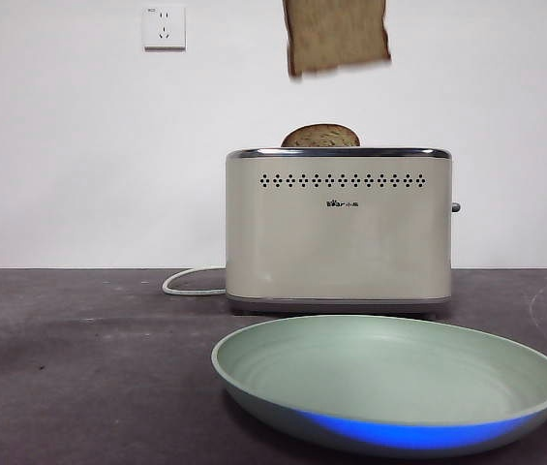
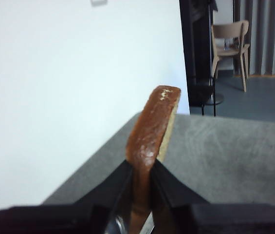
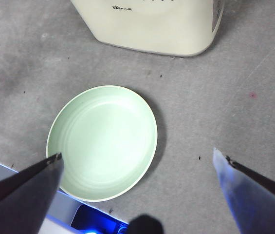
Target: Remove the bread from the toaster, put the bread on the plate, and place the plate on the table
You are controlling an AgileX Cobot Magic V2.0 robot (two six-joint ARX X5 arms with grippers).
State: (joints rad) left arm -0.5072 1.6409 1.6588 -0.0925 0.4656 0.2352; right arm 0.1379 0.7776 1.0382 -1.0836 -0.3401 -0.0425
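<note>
Left tool clenched edge-on across the bread, held clear at 12 o'clock above the toaster, second slice seated. Right tool spread, hanging over the plate, at the toaster's 6 o'clock on the surface, probably ready to steady it.

Left gripper: two matte black jaws, wedge-shaped, broad at the base & tapering to thin edges, w/ a bit of shiny metal showing low down between them; the body behind is a black, blurred mass. Right gripper: two long pointed jaws, flat-sided, dark grey to black, the one on one side catching a blue-violet sheen, its tip pale & a little chipped-looking; a rounded black knob sits at the base between them, next to a bright blue glow. No cables, screws or markings legible in either wrist view.
</note>
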